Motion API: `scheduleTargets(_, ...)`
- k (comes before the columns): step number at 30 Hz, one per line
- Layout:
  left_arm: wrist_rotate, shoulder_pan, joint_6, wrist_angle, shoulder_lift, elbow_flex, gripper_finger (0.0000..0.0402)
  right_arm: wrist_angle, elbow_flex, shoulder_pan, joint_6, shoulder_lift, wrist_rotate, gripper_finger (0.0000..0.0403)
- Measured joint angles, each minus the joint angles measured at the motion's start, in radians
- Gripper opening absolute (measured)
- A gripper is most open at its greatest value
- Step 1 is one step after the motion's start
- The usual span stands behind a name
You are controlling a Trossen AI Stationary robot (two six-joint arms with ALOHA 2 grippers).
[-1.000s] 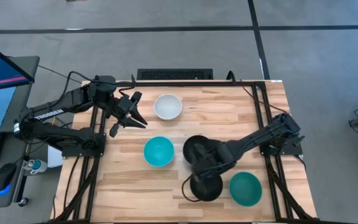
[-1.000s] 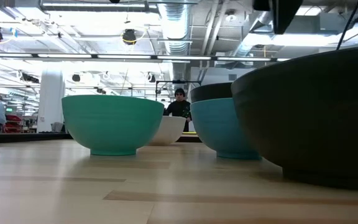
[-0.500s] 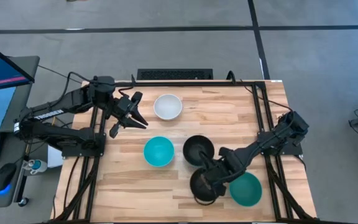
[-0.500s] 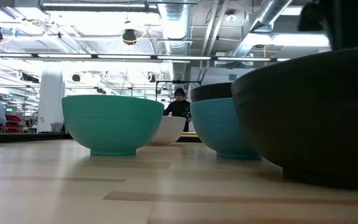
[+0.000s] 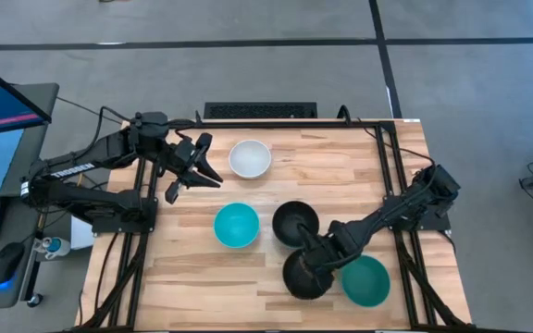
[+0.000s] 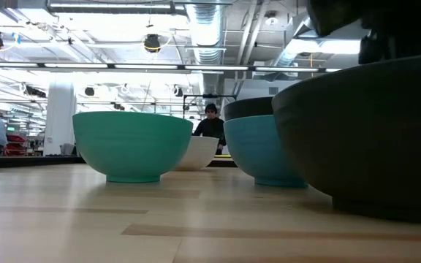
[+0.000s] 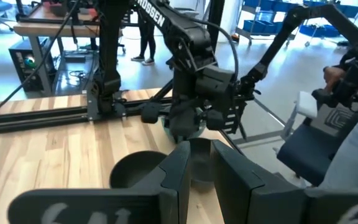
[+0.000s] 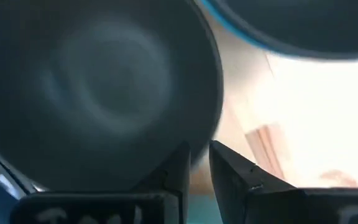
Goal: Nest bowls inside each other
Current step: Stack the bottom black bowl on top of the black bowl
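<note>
A black bowl [image 5: 302, 280] [image 6: 371, 139] stands on its base near the table's near edge, beside a teal green bowl [image 5: 366, 281]. My right gripper [image 5: 316, 263] [image 8: 199, 155] is at its far-right rim, fingers almost together. The second black bowl [image 5: 296, 220] sits inside a light blue bowl [image 6: 269, 157]. A blue-green bowl [image 5: 237, 225] [image 6: 132, 146] and the white bowl [image 5: 250, 158] stand alone. My left gripper [image 5: 214, 181] [image 7: 200, 146] hovers left of the white bowl, slightly open and holding nothing. My right gripper has the near black bowl's rim [image 8: 212, 132] between its two fingers, one finger [image 8: 182, 165] over the inside and the other outside. It comes slanting down from the table's right. The bowl stands upright on the table.
The bowls are grouped in the table's middle and near-right part. Bare wood lies along the far right and the near left [image 5: 192, 287]. Black frame rails run along both side edges. A person sits in the room beyond the table [image 6: 210, 120].
My right gripper has moved from over the gap between the two black bowls toward the near edge and down to the near bowl's rim. Its arm has swung toward the right edge, uncovering the far black bowl. No bowl has moved.
</note>
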Motion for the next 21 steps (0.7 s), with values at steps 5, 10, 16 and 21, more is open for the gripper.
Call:
scheduleTargets(5,-0.001,0.0,0.013,0.002,0.0,0.0,0.0054,0.107,-0.003,-0.024,0.024,0.0,-0.015,0.0083)
scheduleTargets(10,0.0,0.0,0.026,0.002,0.0,0.0,0.0054,0.096,-0.003,-0.041,0.044,0.0,-0.014,0.0083)
scheduleTargets(16,0.054,0.0,0.036,-0.019,0.0,0.0,0.0054,0.066,-0.003,-0.06,0.067,0.0,0.001,0.0083)
scheduleTargets(21,0.144,0.0,0.053,-0.078,0.0,0.0,0.0054,0.055,-0.003,-0.068,0.062,0.0,0.001,0.0083)
